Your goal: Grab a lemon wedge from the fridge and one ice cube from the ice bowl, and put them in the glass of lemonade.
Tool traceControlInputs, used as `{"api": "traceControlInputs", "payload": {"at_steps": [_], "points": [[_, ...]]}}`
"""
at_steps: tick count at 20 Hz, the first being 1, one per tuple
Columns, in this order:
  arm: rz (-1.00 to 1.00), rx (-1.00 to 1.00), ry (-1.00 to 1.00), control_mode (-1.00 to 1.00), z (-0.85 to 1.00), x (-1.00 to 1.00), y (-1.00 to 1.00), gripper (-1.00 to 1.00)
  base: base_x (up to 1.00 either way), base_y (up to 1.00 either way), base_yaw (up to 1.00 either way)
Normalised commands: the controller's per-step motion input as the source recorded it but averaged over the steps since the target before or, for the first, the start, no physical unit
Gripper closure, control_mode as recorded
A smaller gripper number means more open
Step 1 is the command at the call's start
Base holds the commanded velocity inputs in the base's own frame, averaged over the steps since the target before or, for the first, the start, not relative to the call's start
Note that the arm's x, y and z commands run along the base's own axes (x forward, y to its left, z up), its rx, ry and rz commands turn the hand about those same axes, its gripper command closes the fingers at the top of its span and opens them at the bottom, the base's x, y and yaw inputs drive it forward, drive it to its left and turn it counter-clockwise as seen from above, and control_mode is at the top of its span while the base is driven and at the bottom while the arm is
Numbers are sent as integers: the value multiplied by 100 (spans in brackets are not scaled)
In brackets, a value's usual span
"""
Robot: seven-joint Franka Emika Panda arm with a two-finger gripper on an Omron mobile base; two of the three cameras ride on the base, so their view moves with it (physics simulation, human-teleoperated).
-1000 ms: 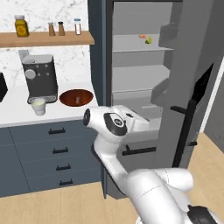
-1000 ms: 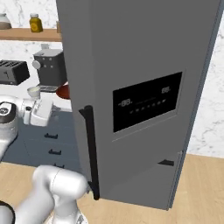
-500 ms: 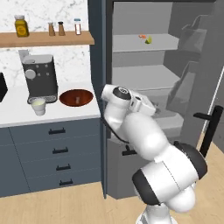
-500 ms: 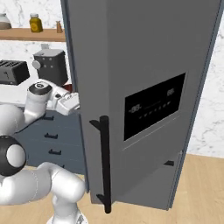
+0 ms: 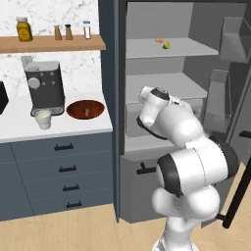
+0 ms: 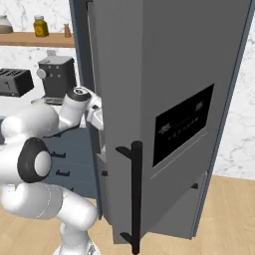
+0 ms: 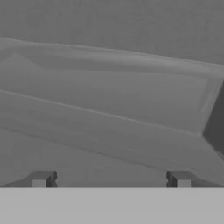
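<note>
- Since the earlier frames, the white arm has swung from the counter side into the open fridge [image 5: 166,78], and its hand now sits by the middle shelves.
- The pincer [image 7: 111,178] is released, its two dark fingertips [image 7: 40,179] set wide apart and holding nothing, facing grey fridge shelving.
- The lemon wedge [image 5: 166,45] lies on the top shelf, above the hand.
- The ice bowl [image 5: 86,109] sits on the counter [image 5: 14,130], just right of the coffee machine [image 5: 45,88].
- The glass of lemonade [image 5: 43,118] stands in front of that machine.

Grey fridge [image 5: 162,88], yellow-green lemon wedge [image 5: 166,45], reddish-brown ice bowl [image 5: 86,109], white marbled wall [image 5: 44,14].
</note>
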Motion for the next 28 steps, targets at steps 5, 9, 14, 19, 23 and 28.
{"api": "traceControlInputs", "payload": {"at_steps": [5,9,14,19,23,28], "points": [[0,6,-13,-100,0,-52,-100,-100,0,0,0],[0,12,-21,-100,0,-57,-100,-100,0,0,0],[35,3,-25,-100,9,-40,8,-100,0,0,0],[59,9,25,-100,32,0,86,-100,0,0,0],[74,32,32,-100,2,0,32,-100,0,0,0],[65,42,30,-100,0,0,28,-100,0,0,0]]}}
